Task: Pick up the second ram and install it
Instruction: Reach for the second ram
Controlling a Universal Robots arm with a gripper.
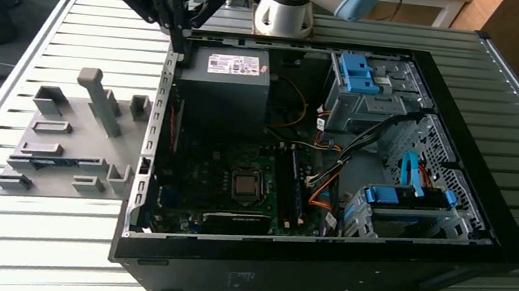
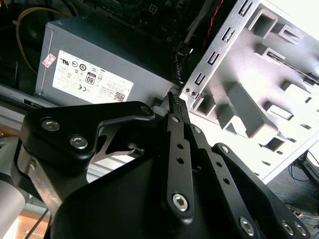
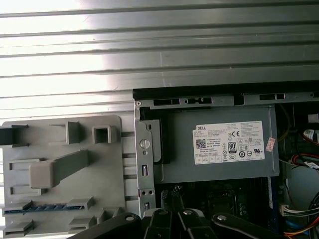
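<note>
Black linkage bars of the pincer (image 2: 173, 99) are filling the foreground in both wrist views, and its two slim fingers are pressing together, clenched on nothing that I can see. In the exterior view the pincer (image 1: 181, 41) is hovering over the back corner of the open computer case (image 1: 324, 270). Just below its tips the grey power supply (image 2: 99, 74) is sitting inside the case, with the case's perforated side wall (image 3: 145, 169) standing right beside it. Beyond that wall, well apart from the pincer, the grey holder plate (image 3: 112, 164) is lying on the slatted metal table (image 1: 40, 246). The second ram (image 3: 42, 207) is resting in a slot between small blocks on that plate, showing as a thin blue strip (image 1: 51, 163).
</note>
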